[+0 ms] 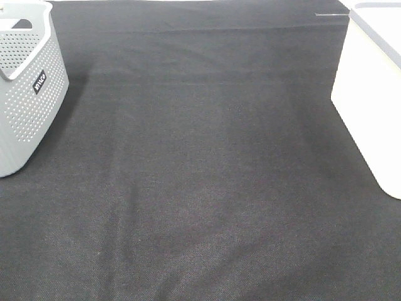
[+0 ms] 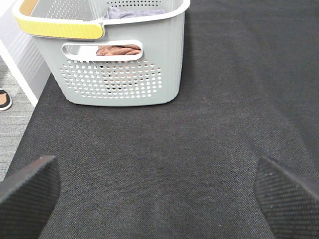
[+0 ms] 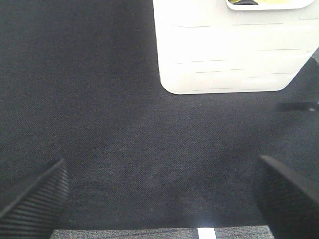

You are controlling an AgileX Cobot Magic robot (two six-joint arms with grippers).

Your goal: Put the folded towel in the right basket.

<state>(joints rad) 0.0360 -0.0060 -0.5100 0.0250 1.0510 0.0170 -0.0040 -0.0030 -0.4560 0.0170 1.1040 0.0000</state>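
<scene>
A white basket (image 1: pixel 369 94) stands at the right edge of the black table; it also shows in the right wrist view (image 3: pixel 224 50), with something dark and yellowish inside at its rim. No folded towel lies on the table. The grey perforated basket (image 1: pixel 28 94) at the left holds cloths: in the left wrist view (image 2: pixel 119 64) a brown cloth (image 2: pixel 117 50) shows through the handle slot and a grey-purple cloth (image 2: pixel 132 12) over the rim. My left gripper (image 2: pixel 159 199) is open and empty above the table. My right gripper (image 3: pixel 159 196) is open and empty, facing the white basket.
The black cloth-covered table (image 1: pixel 200 188) spans the exterior high view. The grey basket has a yellow handle (image 2: pixel 57 27). In the left wrist view the floor and a shoe (image 2: pixel 5 99) show past the table's edge. Neither arm appears in the exterior high view.
</scene>
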